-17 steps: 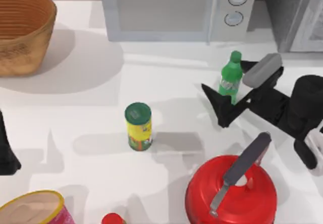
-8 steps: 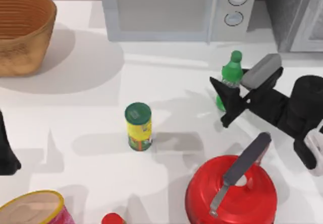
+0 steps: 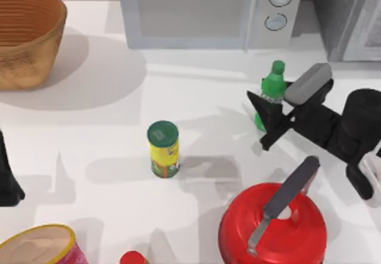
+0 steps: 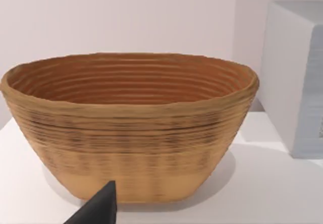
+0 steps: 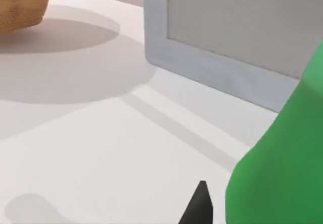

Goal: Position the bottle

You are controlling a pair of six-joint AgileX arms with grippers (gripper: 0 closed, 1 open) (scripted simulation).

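The right gripper (image 3: 266, 110) reaches in from the right side of the table and appears to pinch the bottle (image 3: 271, 91) round its lower body, one dark finger (image 3: 262, 106) crossing in front of the label. The bottle stands upright at the far right, just in front of the microwave (image 3: 208, 11). A grip this low looks meant to keep it vertical for carrying (its green bulk looms in the right wrist view (image 5: 282, 168)). The yellow canister (image 3: 163, 148) stands well apart at centre, the red pot (image 3: 272, 228) near. The left arm (image 3: 7, 178) sits parked at the left edge.
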